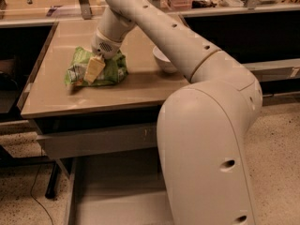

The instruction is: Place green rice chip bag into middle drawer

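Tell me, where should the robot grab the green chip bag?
Probably the crumpled middle of the green rice chip bag, coming from above: it lies flat on the counter, its raised folds facing up. The gripper rests on its top.

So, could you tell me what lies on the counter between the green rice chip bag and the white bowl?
Only bare countertop in the camera view; the green rice chip bag and white bowl sit apart. The gripper is at the bag.
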`<state>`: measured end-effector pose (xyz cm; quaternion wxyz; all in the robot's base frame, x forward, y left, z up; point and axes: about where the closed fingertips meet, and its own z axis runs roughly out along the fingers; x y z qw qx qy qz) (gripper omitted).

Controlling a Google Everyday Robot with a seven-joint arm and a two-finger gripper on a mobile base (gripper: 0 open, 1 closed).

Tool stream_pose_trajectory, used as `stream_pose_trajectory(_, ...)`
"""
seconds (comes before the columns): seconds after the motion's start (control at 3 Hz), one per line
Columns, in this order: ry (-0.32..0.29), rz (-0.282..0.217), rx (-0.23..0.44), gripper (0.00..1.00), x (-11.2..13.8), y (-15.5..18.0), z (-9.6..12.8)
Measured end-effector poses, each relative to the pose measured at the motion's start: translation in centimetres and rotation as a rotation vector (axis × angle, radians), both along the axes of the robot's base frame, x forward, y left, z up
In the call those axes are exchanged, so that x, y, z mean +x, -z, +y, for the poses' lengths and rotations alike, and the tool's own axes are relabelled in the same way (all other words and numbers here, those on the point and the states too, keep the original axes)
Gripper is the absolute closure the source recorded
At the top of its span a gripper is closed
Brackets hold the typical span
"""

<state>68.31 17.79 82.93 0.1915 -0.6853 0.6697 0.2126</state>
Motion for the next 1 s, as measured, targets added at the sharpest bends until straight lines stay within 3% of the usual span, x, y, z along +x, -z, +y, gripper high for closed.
stream_pose_trajectory(0.33, 0.018, -0.007, -0.003, 1.0, -1.4, -1.3, -0.7)
stream_pose_trajectory(1.0, 0.072, 0.002, -0.003, 1.0, -6.6, -4.2, -2.8)
